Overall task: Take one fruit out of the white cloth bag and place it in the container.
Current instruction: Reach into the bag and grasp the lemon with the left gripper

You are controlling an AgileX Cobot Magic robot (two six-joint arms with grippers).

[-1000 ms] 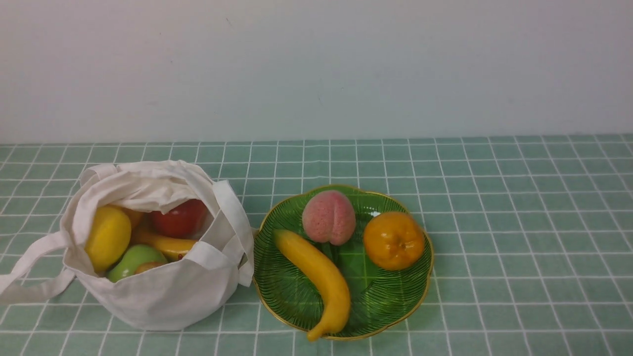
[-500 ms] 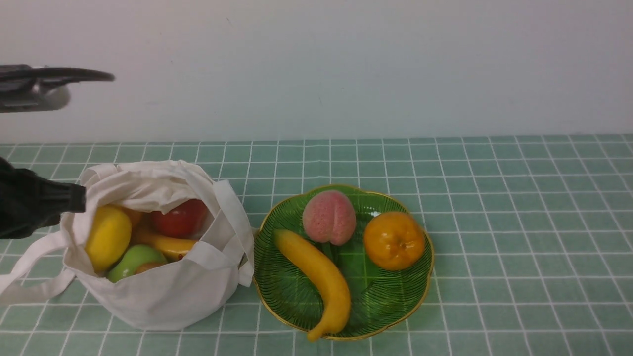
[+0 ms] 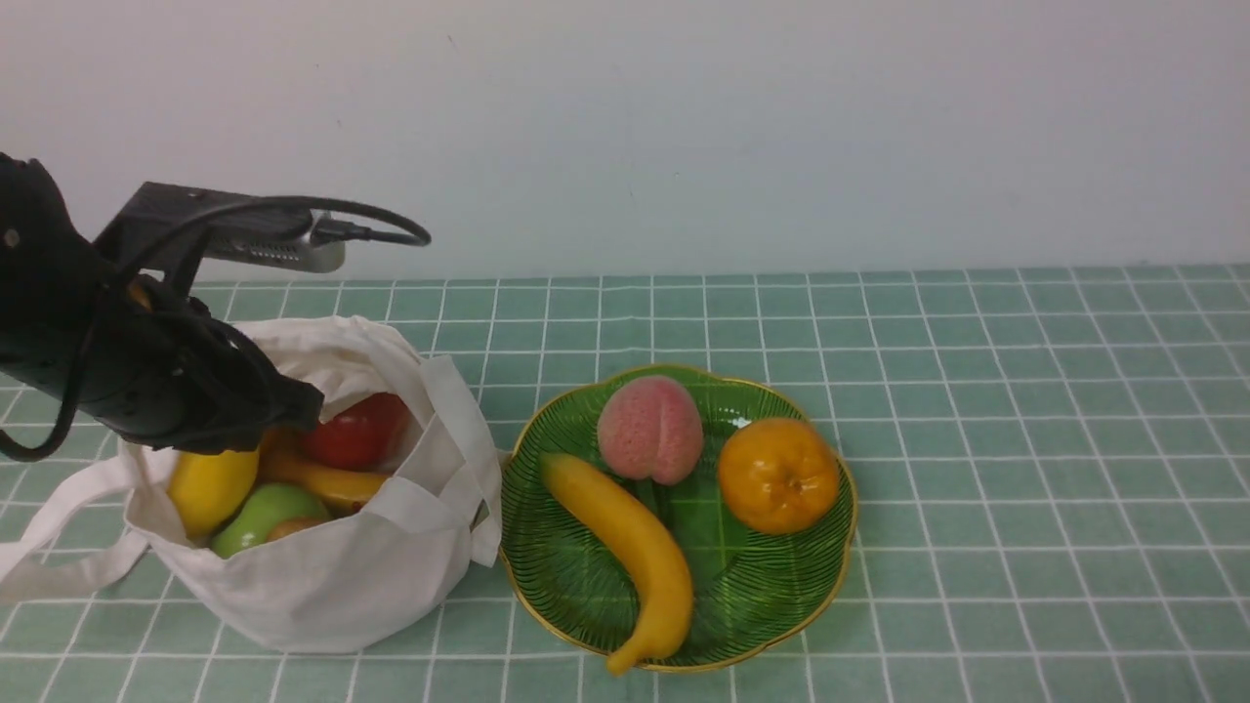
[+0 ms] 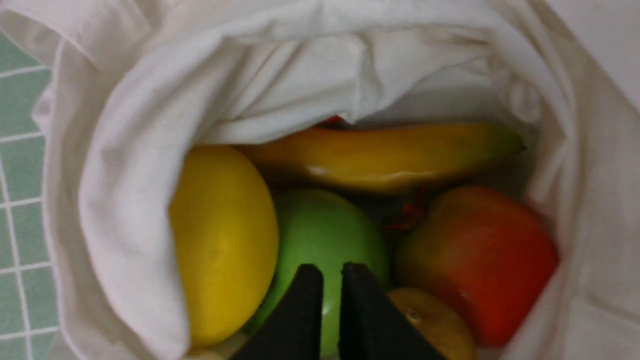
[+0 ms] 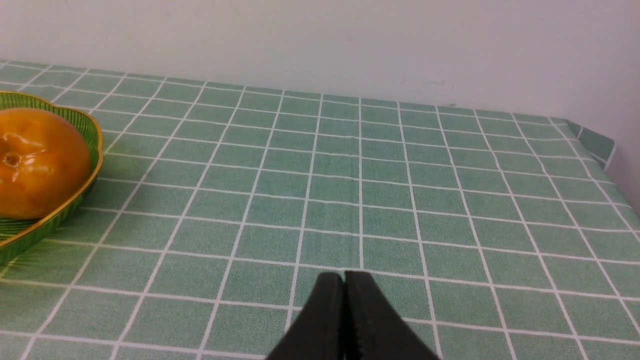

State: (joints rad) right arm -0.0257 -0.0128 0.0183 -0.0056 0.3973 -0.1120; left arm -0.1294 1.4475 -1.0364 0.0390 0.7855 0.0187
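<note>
The white cloth bag stands open at the left of the table. The yellow lemon lies inside it against the left wall. My left gripper hangs over the bag's mouth and hides the lemon's top. In the left wrist view the lemon lies beside the gripper, which is shut and empty above a green apple. The green glass plate sits right of the bag. My right gripper is shut over bare tablecloth and does not show in the front view.
The bag also holds a banana, a red apple and a small brownish fruit. On the plate lie a banana, a peach and a tangerine. The table's right edge shows.
My left arm has swung in from the left edge and now reaches over the bag's mouth, covering the lemon's top. The fruits and the plate have not moved.
</note>
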